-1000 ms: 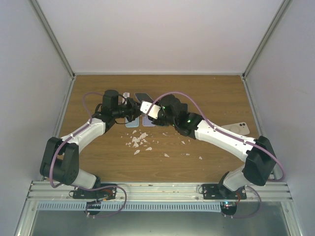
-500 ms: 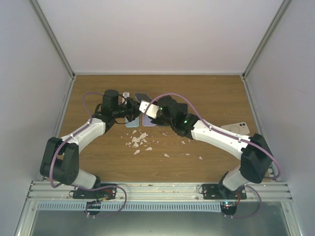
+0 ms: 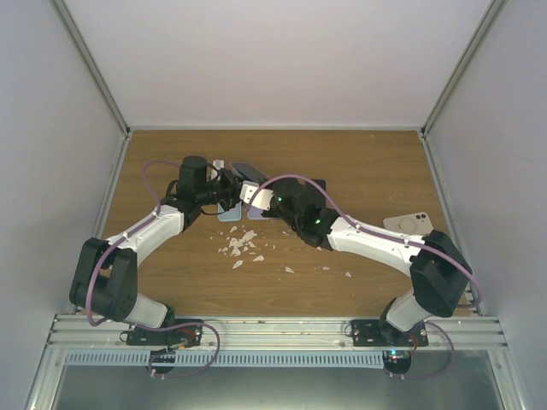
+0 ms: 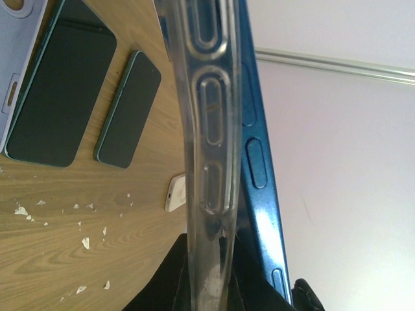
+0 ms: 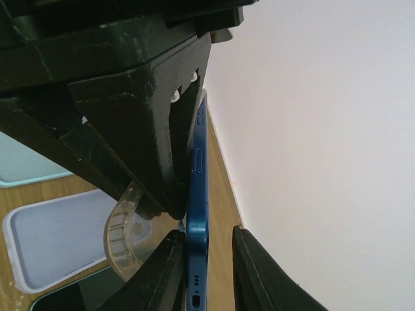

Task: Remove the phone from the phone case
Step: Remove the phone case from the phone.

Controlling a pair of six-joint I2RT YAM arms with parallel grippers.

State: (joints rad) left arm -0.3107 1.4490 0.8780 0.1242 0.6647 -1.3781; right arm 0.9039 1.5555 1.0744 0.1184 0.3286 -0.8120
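Observation:
My left gripper (image 4: 217,285) is shut on the edge of a clear phone case (image 4: 207,129) and holds it on edge above the table. A blue phone (image 4: 256,155) stands beside the case's side wall, angled away from it at the near end. In the right wrist view the blue phone (image 5: 196,214) runs between my right gripper's (image 5: 207,272) fingers. It rests against the left finger (image 5: 165,272), with a gap to the right finger (image 5: 259,272). The case's rounded corner (image 5: 123,240) shows just left of it. From above, both grippers (image 3: 229,186) (image 3: 256,195) meet at the table's far middle.
Two dark phones (image 4: 61,97) (image 4: 128,110) lie flat on the wood, next to a lilac case (image 5: 52,240) and a pale teal one (image 5: 26,172). White crumbs (image 3: 244,243) dot the middle. A cream phone (image 3: 408,224) lies at the right edge. A small white piece (image 4: 175,193) lies nearby.
My right arm has slid left toward the left gripper, and its jaws have narrowed around the blue phone. The left arm has stayed still.

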